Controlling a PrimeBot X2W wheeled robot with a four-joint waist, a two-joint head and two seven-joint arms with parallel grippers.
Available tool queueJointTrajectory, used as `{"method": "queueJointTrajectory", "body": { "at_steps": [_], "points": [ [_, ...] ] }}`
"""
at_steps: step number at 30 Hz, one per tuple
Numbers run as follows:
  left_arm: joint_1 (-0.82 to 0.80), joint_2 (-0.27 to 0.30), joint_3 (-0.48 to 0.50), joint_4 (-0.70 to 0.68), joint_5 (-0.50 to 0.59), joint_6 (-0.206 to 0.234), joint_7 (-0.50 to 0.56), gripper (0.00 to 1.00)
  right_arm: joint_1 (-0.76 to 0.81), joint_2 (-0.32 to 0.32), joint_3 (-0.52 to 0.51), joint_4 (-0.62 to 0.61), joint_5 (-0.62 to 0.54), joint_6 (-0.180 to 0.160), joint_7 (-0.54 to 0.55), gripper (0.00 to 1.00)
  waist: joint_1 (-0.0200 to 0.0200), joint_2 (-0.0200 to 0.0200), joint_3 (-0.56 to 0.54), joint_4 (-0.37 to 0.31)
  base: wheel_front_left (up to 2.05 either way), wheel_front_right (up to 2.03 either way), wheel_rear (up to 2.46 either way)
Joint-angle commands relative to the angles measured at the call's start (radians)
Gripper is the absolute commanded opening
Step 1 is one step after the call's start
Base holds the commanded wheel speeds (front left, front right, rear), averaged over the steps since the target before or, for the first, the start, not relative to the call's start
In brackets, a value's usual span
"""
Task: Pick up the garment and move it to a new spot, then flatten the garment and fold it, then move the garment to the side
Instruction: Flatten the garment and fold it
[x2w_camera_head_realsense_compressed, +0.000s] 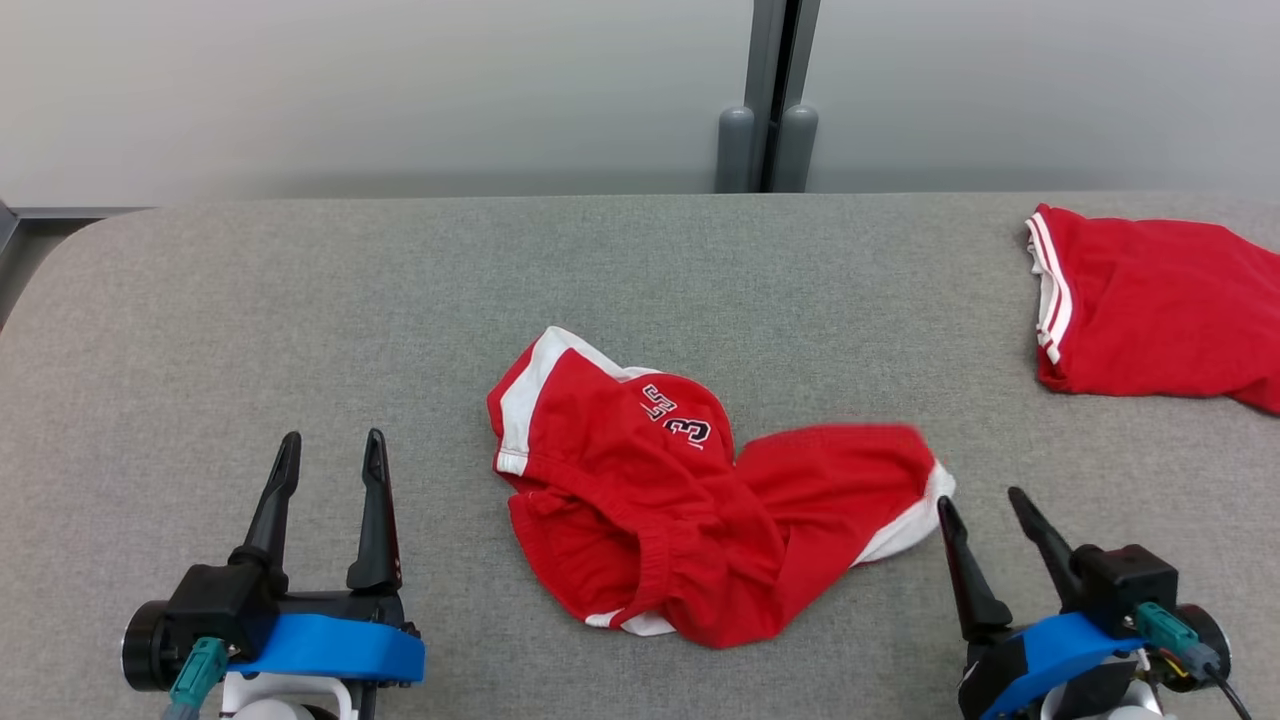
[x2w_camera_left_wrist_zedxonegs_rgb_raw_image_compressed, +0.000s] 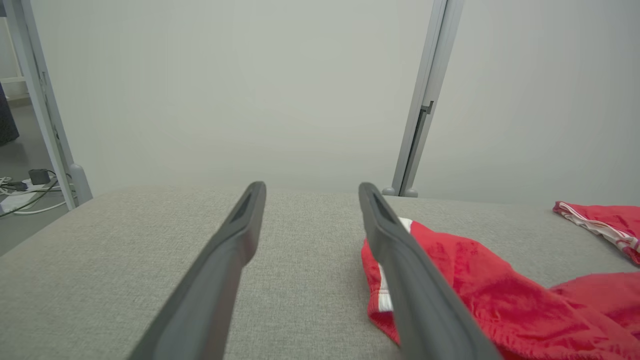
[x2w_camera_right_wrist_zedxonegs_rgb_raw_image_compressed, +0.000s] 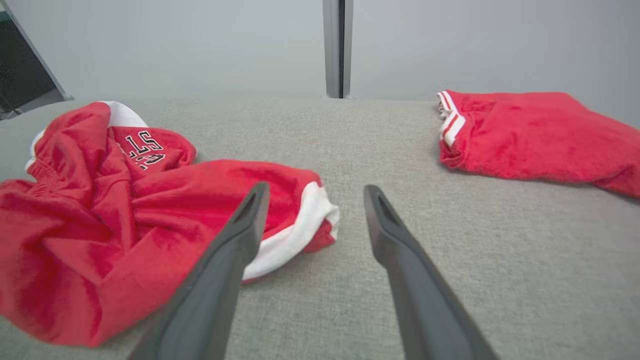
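Okay, I see the crumpled red-and-white jersey shorts (x2w_camera_head_realsense_compressed: 700, 510) lying mid-table on the grey fabric tabletop (x2w_camera_head_realsense_compressed: 300, 300); my left gripper (x2w_camera_head_realsense_compressed: 332, 437) and right gripper (x2w_camera_head_realsense_compressed: 978, 497) both gape empty, the right just beside the white hem.

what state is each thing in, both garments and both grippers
crumpled garment: bunched in a heap, unfolded, not held
folded garment: folded, lying apart at the robot's far right
left gripper: open, empty, to the left of the crumpled garment
right gripper: open, empty, beside the crumpled garment's white hem
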Motion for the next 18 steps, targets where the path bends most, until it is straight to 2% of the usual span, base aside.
{"method": "queueJointTrajectory", "body": {
  "at_steps": [1, 7, 18],
  "points": [
    [-0.003, -0.002, -0.001, -0.001, 0.007, -0.002, -0.002, 1.00, 0.015, 0.002, -0.004, -0.009, -0.008, 0.000, -0.007, 1.00, 0.0000, 0.0000, -0.003, -0.001, 0.00, 0.00, 0.00],
    [0.014, -0.002, -0.002, -0.004, 0.010, -0.002, -0.002, 1.00, 0.000, 0.002, -0.018, -0.063, 0.005, 0.000, -0.051, 1.00, 0.0000, 0.0000, -0.017, -0.007, 0.00, 0.00, 0.00],
    [0.024, -0.002, 0.002, -0.014, 0.023, -0.002, -0.002, 1.00, -0.050, 0.002, 0.022, -0.112, 0.042, 0.000, -0.135, 1.00, 0.0000, 0.0000, -0.029, -0.019, 0.00, 0.00, 0.00]
  ]
}}
